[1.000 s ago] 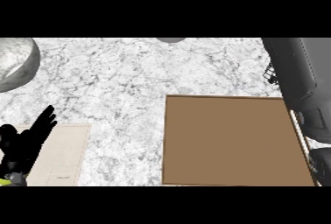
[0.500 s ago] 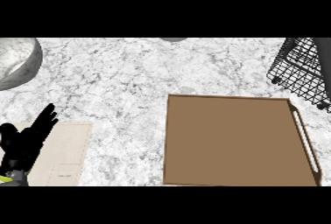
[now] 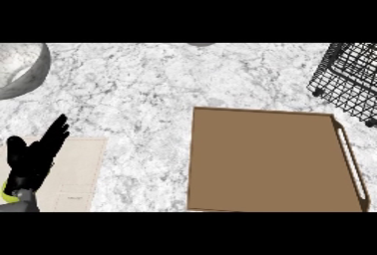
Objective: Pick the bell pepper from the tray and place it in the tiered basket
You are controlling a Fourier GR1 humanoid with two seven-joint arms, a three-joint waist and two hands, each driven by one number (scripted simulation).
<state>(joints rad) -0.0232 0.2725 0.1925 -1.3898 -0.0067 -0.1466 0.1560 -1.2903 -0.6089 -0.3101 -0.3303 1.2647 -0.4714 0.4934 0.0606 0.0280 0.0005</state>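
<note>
- Since the earlier frames the right arm had lifted out of the head view, uncovering the black wire tiered basket (image 3: 352, 79) at the far right of the worktop (image 3: 169, 84).
- The right robot hand showed nowhere, so its fingers could not be judged.
- The brown tray (image 3: 269, 159) lay bare; no bell pepper was visible on it or anywhere in view, so its location could not be told.
- The left robot hand (image 3: 33, 159) rested at the lower left over a pale cutting board (image 3: 77, 174), fingers straight and apart, holding nothing, probably kept clear of the work.
- A grey bowl (image 3: 22, 69) sat at the upper left corner.
</note>
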